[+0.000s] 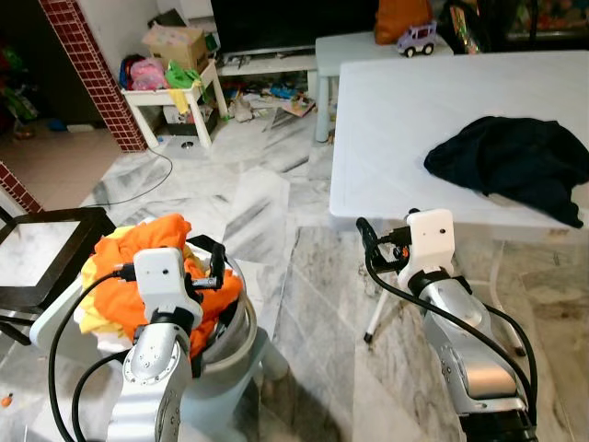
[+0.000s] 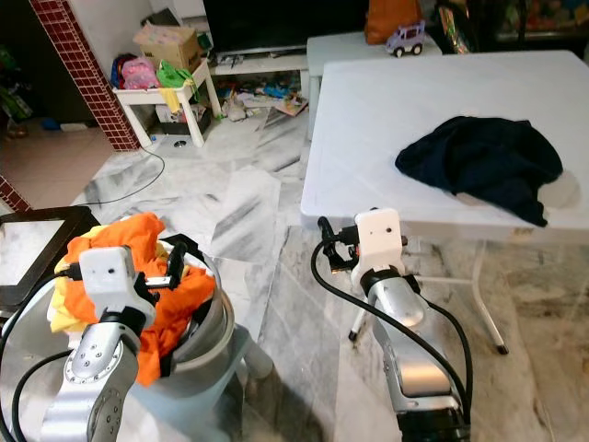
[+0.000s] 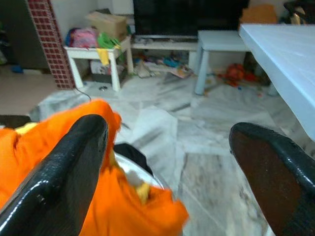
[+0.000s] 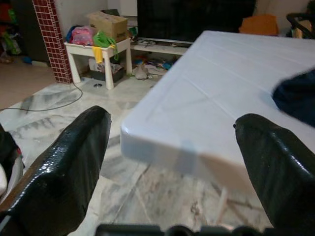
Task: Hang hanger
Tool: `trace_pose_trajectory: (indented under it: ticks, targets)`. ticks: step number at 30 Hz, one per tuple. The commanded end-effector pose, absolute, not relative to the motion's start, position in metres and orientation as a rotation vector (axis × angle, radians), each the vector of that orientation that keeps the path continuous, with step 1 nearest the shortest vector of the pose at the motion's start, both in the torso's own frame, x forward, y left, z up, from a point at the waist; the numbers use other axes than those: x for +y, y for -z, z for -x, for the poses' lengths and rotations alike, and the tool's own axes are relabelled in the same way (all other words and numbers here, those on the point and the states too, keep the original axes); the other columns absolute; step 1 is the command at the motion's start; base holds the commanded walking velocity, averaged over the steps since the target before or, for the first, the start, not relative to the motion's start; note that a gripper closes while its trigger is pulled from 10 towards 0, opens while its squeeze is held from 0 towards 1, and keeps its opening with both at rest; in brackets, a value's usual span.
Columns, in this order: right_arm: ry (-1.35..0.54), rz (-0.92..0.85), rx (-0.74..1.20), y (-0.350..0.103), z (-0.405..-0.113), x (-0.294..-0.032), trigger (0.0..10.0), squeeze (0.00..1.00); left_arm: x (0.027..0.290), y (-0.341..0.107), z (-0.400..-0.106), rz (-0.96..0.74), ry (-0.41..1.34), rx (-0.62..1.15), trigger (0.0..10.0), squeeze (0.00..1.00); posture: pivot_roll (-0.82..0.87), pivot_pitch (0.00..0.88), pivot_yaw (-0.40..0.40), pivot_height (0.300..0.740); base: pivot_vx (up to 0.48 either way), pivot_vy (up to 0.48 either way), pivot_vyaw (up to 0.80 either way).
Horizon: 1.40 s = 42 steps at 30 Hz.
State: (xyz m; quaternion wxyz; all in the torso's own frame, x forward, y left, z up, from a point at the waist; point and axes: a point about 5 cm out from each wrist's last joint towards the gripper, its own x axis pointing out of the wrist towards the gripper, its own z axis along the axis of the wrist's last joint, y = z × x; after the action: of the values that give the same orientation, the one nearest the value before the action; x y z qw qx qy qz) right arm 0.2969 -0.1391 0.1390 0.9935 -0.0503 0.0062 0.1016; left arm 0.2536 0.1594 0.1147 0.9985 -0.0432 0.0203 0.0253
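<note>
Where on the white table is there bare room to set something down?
The white table is bare across its near left corner and left side, beside the dark garment. The right side is crowded by that garment; the pale blue table behind holds a toy car.

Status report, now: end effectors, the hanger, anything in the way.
Left end effector open over orange clothes in the laundry basket. Right end effector open at the white table corner. No hanger identifiable. Dark garment on the table.

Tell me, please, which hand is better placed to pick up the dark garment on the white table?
The right hand: it hovers open at the edge of the white table, nearer the dark garment. The left hand is over the laundry basket.
</note>
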Motion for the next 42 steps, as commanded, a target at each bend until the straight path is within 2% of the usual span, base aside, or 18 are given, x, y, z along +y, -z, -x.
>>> trace_pose_trajectory:
  ticks: [1,12,20,31,36,38,42]
  targets:
    - [-0.240,0.092,-0.002,-0.142,-0.297,-0.129,10.0,0.00,0.174,-0.112,-0.254,0.040,-0.137,0.064,10.0,0.00,-0.05,0.056,0.077,0.740,0.000,0.000,0.00]
    - [-0.255,0.100,-0.003,-0.142,-0.296,-0.127,10.0,0.00,0.181,-0.106,-0.258,0.012,-0.171,0.104,10.0,0.00,-0.05,0.052,0.075,0.740,0.000,0.000,0.65]
    - [-0.246,0.105,0.002,-0.142,-0.296,-0.130,10.0,0.00,0.199,-0.112,-0.284,0.023,-0.177,0.114,10.0,0.00,-0.05,0.048,0.077,0.740,0.000,0.000,0.00]
    - [-0.234,0.102,0.005,-0.141,-0.294,-0.131,10.0,0.00,0.196,-0.108,-0.293,0.048,-0.159,0.136,10.0,0.00,-0.07,0.056,0.083,0.740,0.000,0.000,0.00]
    - [-0.243,0.107,0.009,-0.142,-0.295,-0.130,10.0,0.00,0.194,-0.094,-0.300,0.045,-0.144,0.202,10.0,0.00,-0.08,0.069,0.069,0.740,0.000,0.000,0.00]
    - [-0.267,0.138,-0.004,-0.146,-0.293,-0.129,10.0,0.00,0.195,-0.084,-0.311,0.055,-0.136,0.256,10.0,0.00,-0.10,0.074,0.070,0.740,0.000,0.000,0.00]
    - [-0.253,0.160,-0.010,-0.150,-0.290,-0.136,10.0,0.00,0.197,-0.077,-0.321,0.067,-0.137,0.316,10.0,0.00,-0.14,0.085,0.075,0.740,0.000,0.000,0.00]
